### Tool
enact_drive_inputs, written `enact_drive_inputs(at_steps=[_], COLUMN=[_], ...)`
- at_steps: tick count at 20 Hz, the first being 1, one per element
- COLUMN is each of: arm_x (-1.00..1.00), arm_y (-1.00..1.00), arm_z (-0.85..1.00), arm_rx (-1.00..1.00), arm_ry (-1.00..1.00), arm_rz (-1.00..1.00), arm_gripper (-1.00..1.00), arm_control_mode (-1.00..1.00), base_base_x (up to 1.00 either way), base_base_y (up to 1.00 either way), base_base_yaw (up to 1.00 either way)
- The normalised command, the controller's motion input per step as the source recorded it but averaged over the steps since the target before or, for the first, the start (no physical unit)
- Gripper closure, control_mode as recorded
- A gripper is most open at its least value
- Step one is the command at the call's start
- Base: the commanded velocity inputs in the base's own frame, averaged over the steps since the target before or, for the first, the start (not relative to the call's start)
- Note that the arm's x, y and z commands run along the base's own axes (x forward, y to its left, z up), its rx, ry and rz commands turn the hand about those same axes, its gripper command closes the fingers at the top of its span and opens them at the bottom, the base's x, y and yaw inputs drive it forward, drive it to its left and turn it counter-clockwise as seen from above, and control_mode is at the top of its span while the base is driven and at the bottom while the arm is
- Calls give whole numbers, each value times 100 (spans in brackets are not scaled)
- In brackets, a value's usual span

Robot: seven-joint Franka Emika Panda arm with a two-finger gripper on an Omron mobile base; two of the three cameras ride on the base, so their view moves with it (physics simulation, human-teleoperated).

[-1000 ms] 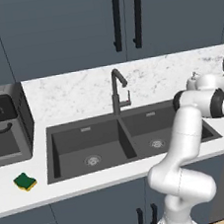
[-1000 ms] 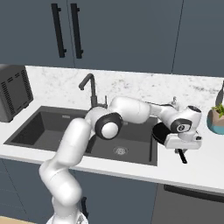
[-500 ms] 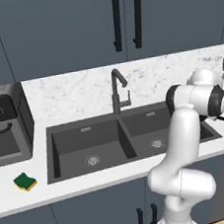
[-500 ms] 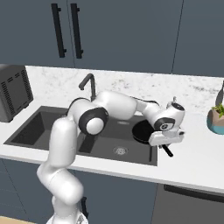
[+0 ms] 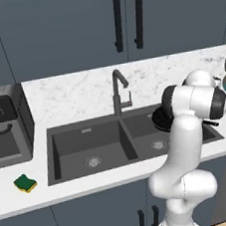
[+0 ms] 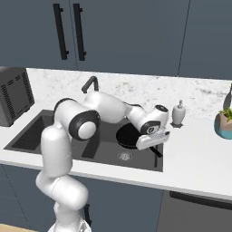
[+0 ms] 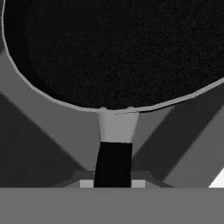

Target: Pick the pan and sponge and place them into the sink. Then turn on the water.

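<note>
Tool (image 6: 153, 139) clamped on the pan (image 6: 128, 136) handle, carrying it over the sink (image 6: 90, 152); best lowered level into the right basin before release.

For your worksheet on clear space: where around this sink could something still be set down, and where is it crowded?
Free: the left basin of the sink, and the counter between the soap bottle and plant pot. Crowded: the right basin, where the pincer holds the pan. The sponge takes the front left corner.
</note>
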Motion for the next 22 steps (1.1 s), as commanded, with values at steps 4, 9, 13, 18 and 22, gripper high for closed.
enact_drive_inputs(at_steps=[4, 9, 13, 18, 22], arm_x=[35, 21, 3, 20, 21], arm_y=[56, 25, 25, 18, 0], arm_z=[-2, -32, -72, -65, -53], arm_rx=[0, 0, 0, 0, 0], arm_ry=[6, 8, 2, 0, 0], arm_rz=[20, 20, 14, 7, 4], arm_gripper=[100, 100, 100, 100, 100], arm_control_mode=[-100, -100, -100, -100, -100], base_base_x=[0, 0, 0, 0, 0], base_base_y=[0, 0, 0, 0, 0], base_base_yaw=[0, 0, 0, 0, 0])
